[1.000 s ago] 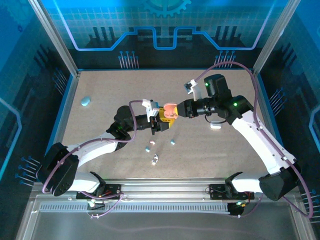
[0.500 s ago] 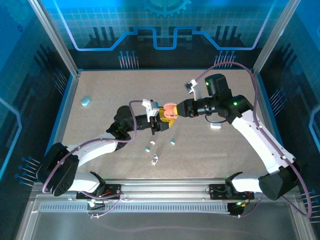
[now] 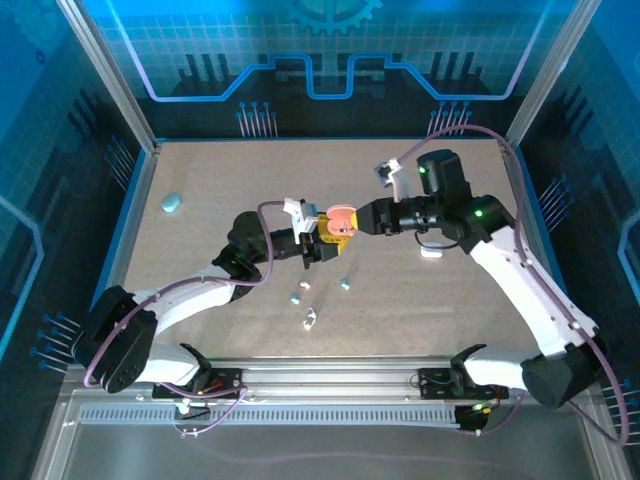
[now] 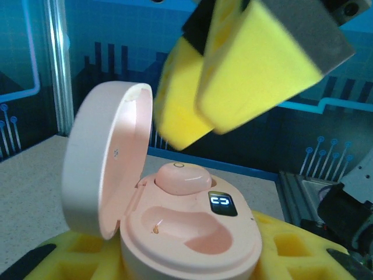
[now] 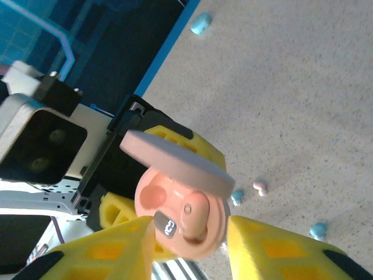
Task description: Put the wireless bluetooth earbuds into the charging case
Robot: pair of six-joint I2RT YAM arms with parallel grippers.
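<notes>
Gripping the pink charging case [image 3: 341,218] from both sides, the left tool [image 3: 322,243] is closed on the case's lower half and holds it off the counter [image 3: 220,170]. In the left wrist view the yellow pads [image 4: 280,245] press against the case's body [image 4: 192,239], and its lid [image 4: 108,157] stands swung open on the hinge.

One pink earbud [image 4: 180,178] sits in the well farther from that camera, just behind the small lit display [image 4: 222,203]. The well beside it [image 4: 186,224] is bare.

The right tool [image 3: 355,222] is at the case's open face, on the side away from the left tool. In the right wrist view the right tool [image 5: 189,224] has its jaws parted. Its two yellow fingers [image 5: 274,251] are both above the open case [image 5: 175,204] with nothing pinched between them. The seated earbud [image 5: 195,219] shows in the gap between them, below the lid [image 5: 175,157].

On the counter, below the case and nearer the arm bases, four loose earbuds lie apart from one another. A small pink one [image 3: 306,287] is second closest to the case. A light blue one [image 3: 296,298] is just beside it, and another light blue one [image 3: 345,285] lies a little toward the right arm. A white one [image 3: 310,320] is nearest the bases.

A light blue case [image 3: 171,203] rests well away from the pink case on the left arm's side. A white case [image 3: 431,252] lies on the right arm's side, under that arm.
</notes>
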